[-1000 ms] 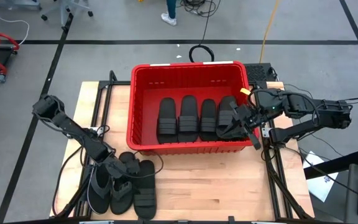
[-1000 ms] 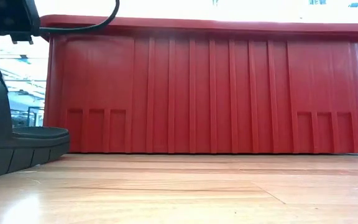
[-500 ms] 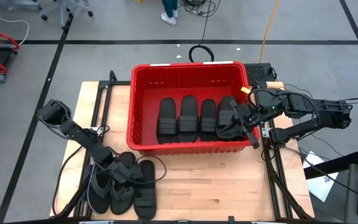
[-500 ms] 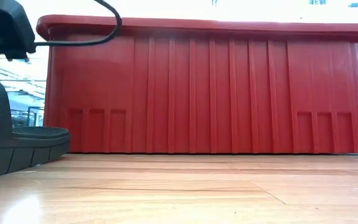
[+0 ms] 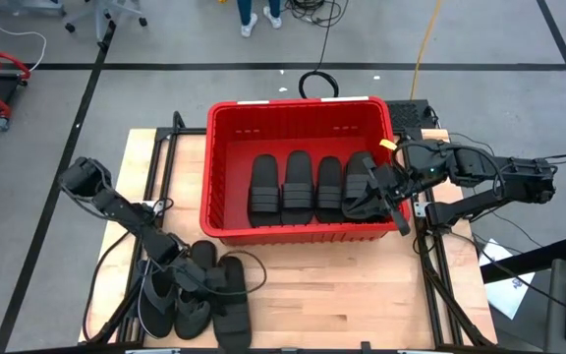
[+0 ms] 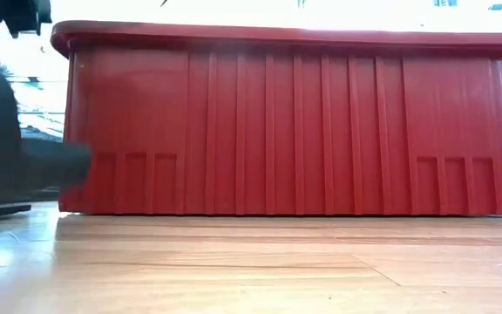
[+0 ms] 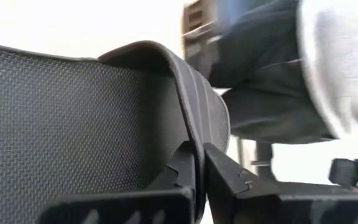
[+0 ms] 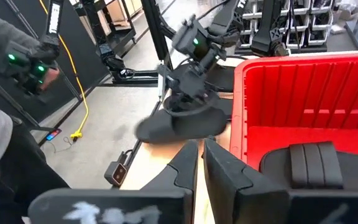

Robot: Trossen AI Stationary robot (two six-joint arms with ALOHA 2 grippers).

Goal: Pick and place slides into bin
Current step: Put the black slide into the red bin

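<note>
The left gripper (image 5: 207, 282) pinches a ribbed slide's strap (image 7: 191, 106) beside two flip-flops (image 5: 170, 300) near the table's front-left edge (image 5: 126, 339). The right gripper (image 5: 376, 189) (fingers nearly closed, empty) hangs inside the red bin (image 5: 226, 120), over four slides (image 5: 298, 187).

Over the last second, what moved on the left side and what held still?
The left gripper has shut on the ribbed-strap slide's strap and started lifting and dragging it toward the table's near edge; in the low view it blurs upward off the wood. The right gripper, the red bin and the four slides in it have not moved.
</note>
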